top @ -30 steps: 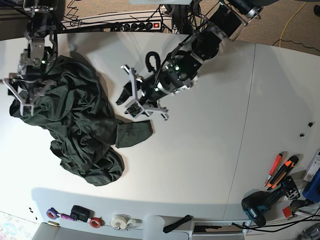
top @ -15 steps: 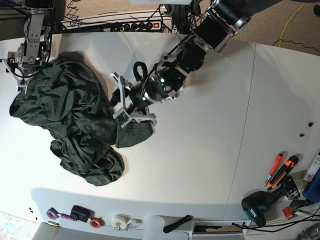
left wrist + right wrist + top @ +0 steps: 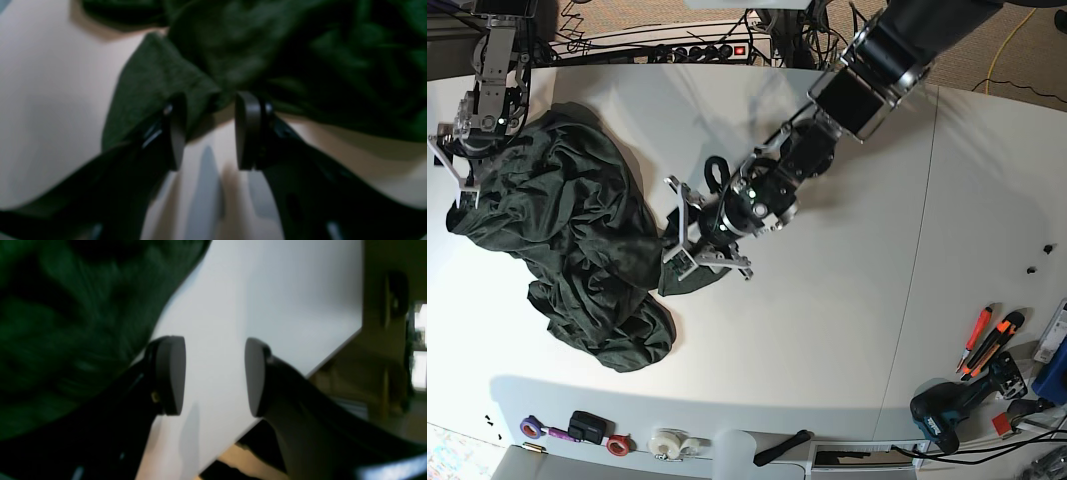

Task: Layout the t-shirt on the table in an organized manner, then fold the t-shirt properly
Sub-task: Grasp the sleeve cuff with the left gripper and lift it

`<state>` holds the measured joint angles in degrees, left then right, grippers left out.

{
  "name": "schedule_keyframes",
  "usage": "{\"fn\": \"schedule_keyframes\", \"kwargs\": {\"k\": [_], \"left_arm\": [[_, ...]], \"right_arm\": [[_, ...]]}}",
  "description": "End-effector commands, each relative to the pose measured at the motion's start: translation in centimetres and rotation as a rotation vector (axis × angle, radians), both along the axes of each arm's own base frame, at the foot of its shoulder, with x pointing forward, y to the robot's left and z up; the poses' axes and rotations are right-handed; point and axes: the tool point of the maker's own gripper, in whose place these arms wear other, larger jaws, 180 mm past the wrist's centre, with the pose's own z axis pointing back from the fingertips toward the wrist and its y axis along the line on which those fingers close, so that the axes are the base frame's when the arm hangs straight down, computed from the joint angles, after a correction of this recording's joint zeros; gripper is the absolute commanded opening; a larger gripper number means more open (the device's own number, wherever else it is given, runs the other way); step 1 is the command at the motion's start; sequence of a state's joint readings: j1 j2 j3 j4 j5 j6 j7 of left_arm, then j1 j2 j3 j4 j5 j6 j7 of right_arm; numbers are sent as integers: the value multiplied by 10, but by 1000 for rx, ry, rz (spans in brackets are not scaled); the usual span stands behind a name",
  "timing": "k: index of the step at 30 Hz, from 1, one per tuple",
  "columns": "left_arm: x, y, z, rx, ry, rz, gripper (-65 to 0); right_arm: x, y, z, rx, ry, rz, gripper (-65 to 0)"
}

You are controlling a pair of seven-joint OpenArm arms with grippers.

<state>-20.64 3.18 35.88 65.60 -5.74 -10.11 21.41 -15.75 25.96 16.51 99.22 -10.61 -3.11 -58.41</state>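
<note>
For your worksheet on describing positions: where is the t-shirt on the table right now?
In the base view the t-shirt lies crumpled on the table's left half, between the right gripper and left gripper.

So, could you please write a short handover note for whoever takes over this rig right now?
Left pincer: open, jaws straddling the sleeve edge of the t-shirt, nothing gripped yet.
Right pincer: open and empty, at the shirt's far corner near the edge of the table.
T-shirt: crumpled in a heap on the table.
Done: nothing laid out.
Left: spread it flat, then fold it.
</note>
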Motion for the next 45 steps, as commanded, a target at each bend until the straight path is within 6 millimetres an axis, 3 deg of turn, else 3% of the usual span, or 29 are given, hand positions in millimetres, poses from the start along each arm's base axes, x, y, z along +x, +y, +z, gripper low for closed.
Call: {"fn": "schedule_keyframes", "kwargs": {"k": [1, 8, 9, 11, 12, 16, 19, 22, 27, 40, 45], "left_arm": [[14, -10, 22, -50, -53, -6, -400], [29, 4, -1, 14, -24, 16, -409], [30, 6, -4, 17, -27, 21, -450], [34, 12, -9, 37, -50, 46, -625], [39, 15, -9, 46, -70, 68, -650], [56, 29, 0, 75, -151, 111, -650], [80, 43, 18, 89, -204, 164, -650], [98, 50, 45, 92, -245, 181, -650], [122, 56, 114, 35, -346, 199, -650], [156, 68, 305, -152, -639, 238, -650], [166, 80, 357, -127, -738, 258, -650]], "right_arm": [[13, -2, 23, -43, -63, 36, -365], [31, 17, 46, -28, -165, 107, -365], [32, 17, 47, -27, -166, 108, -365], [31, 17, 46, -27, -164, 106, -365], [31, 17, 46, -25, -161, 103, -365], [30, 17, 46, -25, -159, 101, -365], [31, 18, 44, -9, -164, 104, -365], [33, 24, 40, 37, -179, 111, -365], [35, 38, 29, 85, -209, 109, -365], [34, 73, 0, 216, -236, 103, -365], [35, 76, -2, 230, -236, 104, -365]]}}
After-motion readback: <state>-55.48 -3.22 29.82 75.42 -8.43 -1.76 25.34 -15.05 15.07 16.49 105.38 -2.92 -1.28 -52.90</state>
